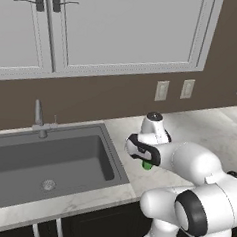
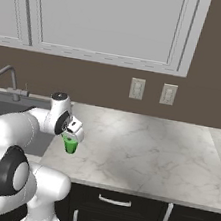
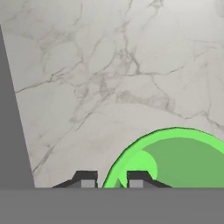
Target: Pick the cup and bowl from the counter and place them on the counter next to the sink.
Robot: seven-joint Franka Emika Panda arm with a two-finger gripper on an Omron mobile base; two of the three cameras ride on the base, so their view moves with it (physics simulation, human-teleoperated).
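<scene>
The green cup (image 2: 69, 145) stands upright on the white marble counter (image 2: 142, 148), just right of the sink (image 2: 4, 107). My gripper (image 2: 70, 137) points down over it, and its fingers straddle the cup's near rim. In the hand view the two dark fingertips (image 3: 87, 179) stand slightly apart, with the rim of the cup (image 3: 175, 157) between them and a thin gap on each side. From the left base view a sliver of the cup (image 1: 147, 165) peeks out under the hand, beside the sink (image 1: 47, 160). The bowl is out of view.
A slim faucet (image 1: 39, 117) rises behind the basin. Wall outlets (image 2: 137, 88) sit on the brown backsplash under white cabinets. Open counter stretches to the right of the cup. The sink's grey edge (image 3: 11, 109) runs along the left of the hand view.
</scene>
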